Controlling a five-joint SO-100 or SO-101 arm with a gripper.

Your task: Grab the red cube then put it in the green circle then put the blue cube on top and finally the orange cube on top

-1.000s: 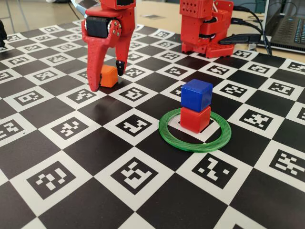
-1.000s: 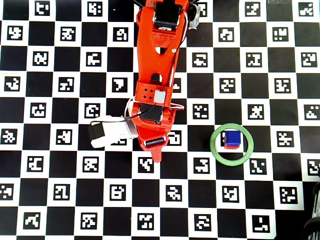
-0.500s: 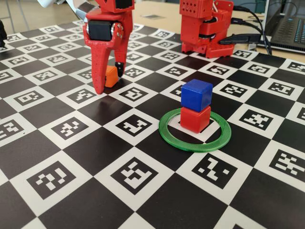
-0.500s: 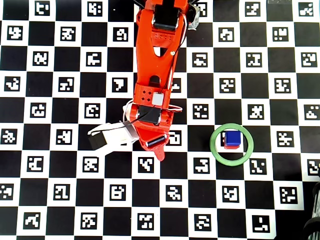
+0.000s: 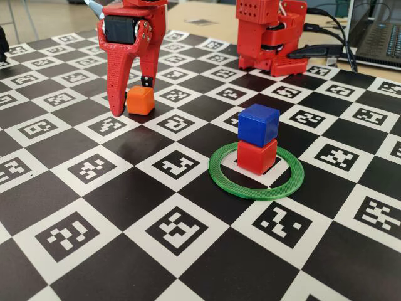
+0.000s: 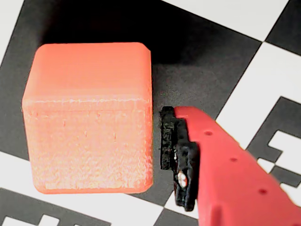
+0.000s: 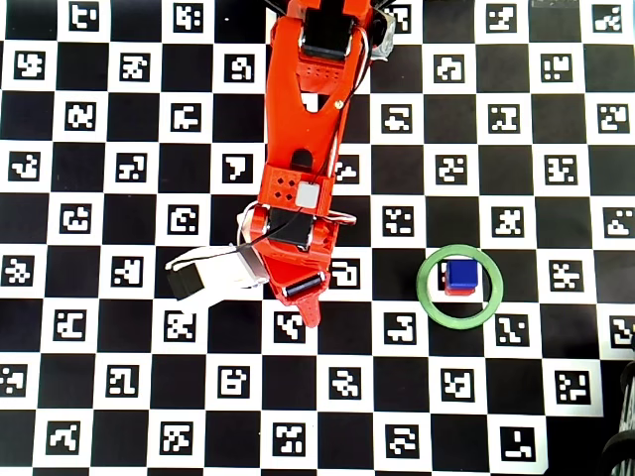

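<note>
Orange cube (image 5: 140, 100) sitting on checkerboard mat (image 5: 125, 207), on the left side of fixed view, well apart from green circle (image 5: 256, 174). Filling much of the left half of wrist view too (image 6: 89, 117), resting across a black square and white marker patch.

Gripper (image 5: 133, 99) hanging straight down over it, jaws parted and straddling the cube, not clamping. Long red finger (image 5: 117, 81) touching down on the mat just left of cube; shorter black-tipped finger (image 5: 147, 81) sitting behind cube's right upper edge. Wrist view showing black pad (image 6: 171, 155) just beside cube's right face, thin dark gap between, not touching.

Red cube (image 5: 257, 155) sitting inside the ring on the white square, slightly toward far side. Blue cube (image 5: 258, 125) stacking squarely on top of it, a touch rotated. Overhead view showing blue cube (image 7: 460, 274) covering most of red, a red sliver peeking below.

Arm (image 7: 310, 149) stretching down from the top of overhead view, hiding orange cube there. Red base (image 5: 269, 34) standing at mat's far edge.
</note>
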